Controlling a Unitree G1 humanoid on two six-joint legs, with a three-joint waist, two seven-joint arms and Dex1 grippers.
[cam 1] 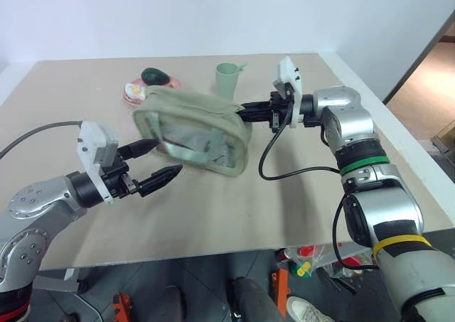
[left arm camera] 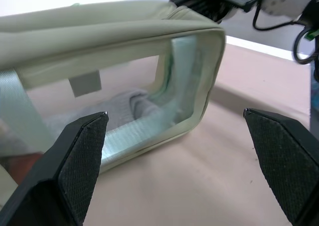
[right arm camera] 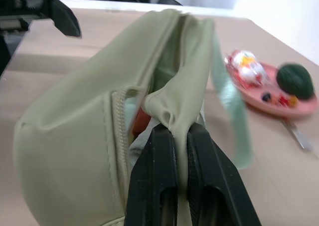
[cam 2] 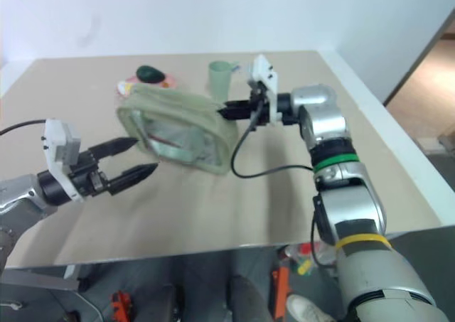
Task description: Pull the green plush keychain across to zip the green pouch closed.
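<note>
Left gripper (cam 1: 151, 164), nearest item: black fingers spread wide, empty, pointing at the near clear panel of the green pouch (cam 1: 195, 126) and apart from it.

Green pouch, mid-table: pale sage fabric, rectangular, soft rounded corners, stitched seam along the edges. Clear plastic side panel faces the left gripper; pale contents and a reddish patch show through it, not identifiable. Webbing handle (right arm camera: 227, 94) of lighter green hangs along one side. Pouch sits tilted, its far-right end lifted off the table (cam 1: 213, 215). Keychain not discernible in any view.

Right gripper (right arm camera: 179, 136), at the pouch's right end: fingers narrow, pinching a fold of the pouch's top fabric beside the zipper seam.

Pale green cup (cam 1: 227, 79), upright, just behind the pouch.

Pink plate (right arm camera: 279, 99), far left of the cup: carries a dark green avocado (right arm camera: 295, 80), a small wrapped item and small bits.
</note>
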